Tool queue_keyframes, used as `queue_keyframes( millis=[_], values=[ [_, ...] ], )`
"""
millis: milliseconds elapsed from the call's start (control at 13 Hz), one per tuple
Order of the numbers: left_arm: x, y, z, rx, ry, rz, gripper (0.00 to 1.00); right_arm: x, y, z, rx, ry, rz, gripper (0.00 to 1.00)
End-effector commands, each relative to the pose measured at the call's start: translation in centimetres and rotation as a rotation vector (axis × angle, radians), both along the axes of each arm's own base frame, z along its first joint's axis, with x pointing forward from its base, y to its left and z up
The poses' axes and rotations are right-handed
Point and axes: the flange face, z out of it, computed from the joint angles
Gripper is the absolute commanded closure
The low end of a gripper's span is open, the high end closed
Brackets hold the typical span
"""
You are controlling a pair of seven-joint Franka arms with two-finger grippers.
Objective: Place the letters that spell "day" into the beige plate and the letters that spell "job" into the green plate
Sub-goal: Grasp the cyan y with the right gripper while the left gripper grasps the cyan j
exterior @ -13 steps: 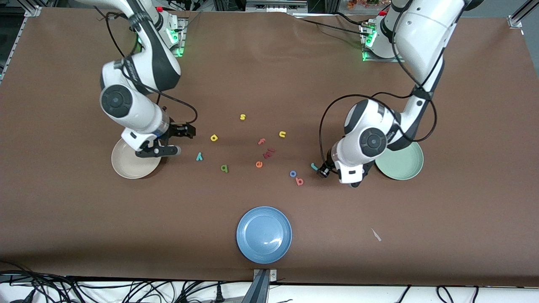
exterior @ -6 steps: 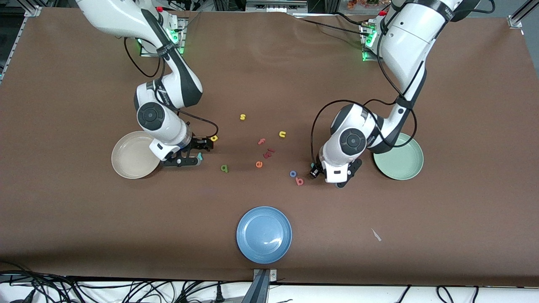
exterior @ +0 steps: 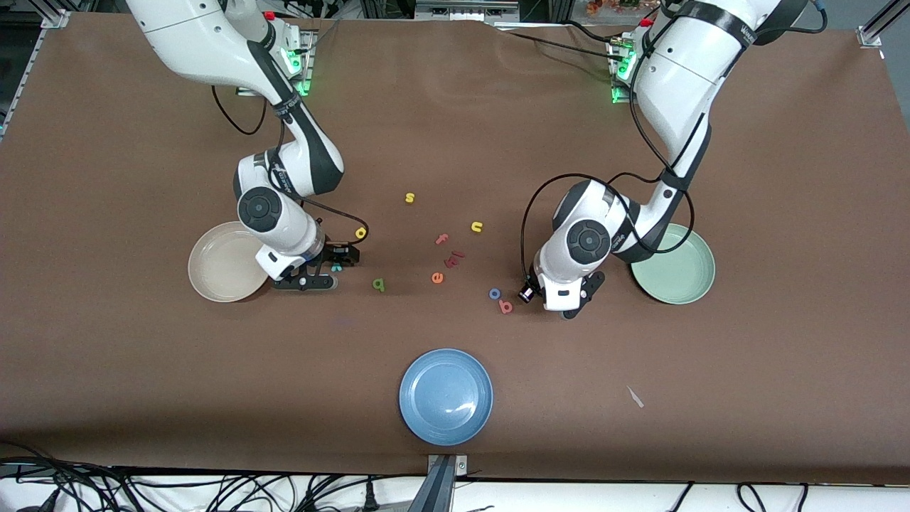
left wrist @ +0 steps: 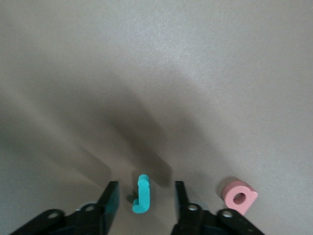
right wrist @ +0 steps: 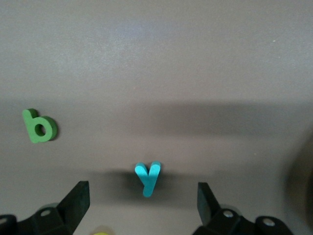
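Both claws low over the desk (exterior: 106, 355), each straddling a teal letter.
Right claw (right wrist: 143, 196), beside the beige plate (exterior: 213, 274), fingers wide apart around the flat-lying "y" (right wrist: 147, 177), stem pointing toward the wrist. Left claw (left wrist: 143, 203), near the green plate (exterior: 679, 277), fingers narrowly apart flanking the "j" (left wrist: 141, 194), long axis parallel to them.

Plain brown tabletop (exterior: 455, 128) all round. Glossy cream-beige round plate (exterior: 217, 274), pale mint-green round plate (exterior: 682, 277), shiny blue round plate (exterior: 446, 397). Teal toy "y" (right wrist: 146, 177), teal hooked "j" (left wrist: 141, 194), green "d" (right wrist: 39, 127), pinkish-red "b" (left wrist: 239, 197), blue ring "o" (exterior: 495, 293), yellow "a" (exterior: 361, 232), orange "e" (exterior: 437, 277). Both grippers black, arms white with black joints.
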Motion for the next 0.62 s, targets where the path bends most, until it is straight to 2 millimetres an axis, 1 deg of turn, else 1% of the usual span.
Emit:
queue_keyframes(
  millis=[0,77,154,231,308,386,540],
  values=[
    [0.3,-0.4,-1.2,0.017,-0.006,-0.015,0.63,0.7,0.1,-1.3,0.008,-0.020,-0.006,0.11],
    [0.4,-0.3,-1.2,0.017,-0.006,-0.013,0.68,0.7,0.2,-1.5,0.010,-0.028,-0.005,0.14],
    [0.9,-0.4,-0.6,0.014,-0.021,-0.014,0.75,0.7,0.2,-1.8,0.009,-0.025,-0.005,0.18],
    [1.0,-0.5,-0.5,0.027,-0.035,-0.034,0.81,0.6,0.1,-1.9,0.008,-0.022,-0.003,0.23],
    [1.0,-0.5,-0.5,0.040,-0.040,-0.047,0.93,0.6,0.1,-2.0,0.006,-0.020,-0.001,0.24],
    [1.0,-0.5,-0.4,0.044,-0.043,-0.051,1.00,0.5,0.1,-2.0,0.005,-0.017,0.000,0.30],
    [1.4,0.1,0.7,0.047,-0.044,-0.049,1.00,0.4,0.1,-2.1,0.004,-0.012,-0.003,0.40]
  ],
)
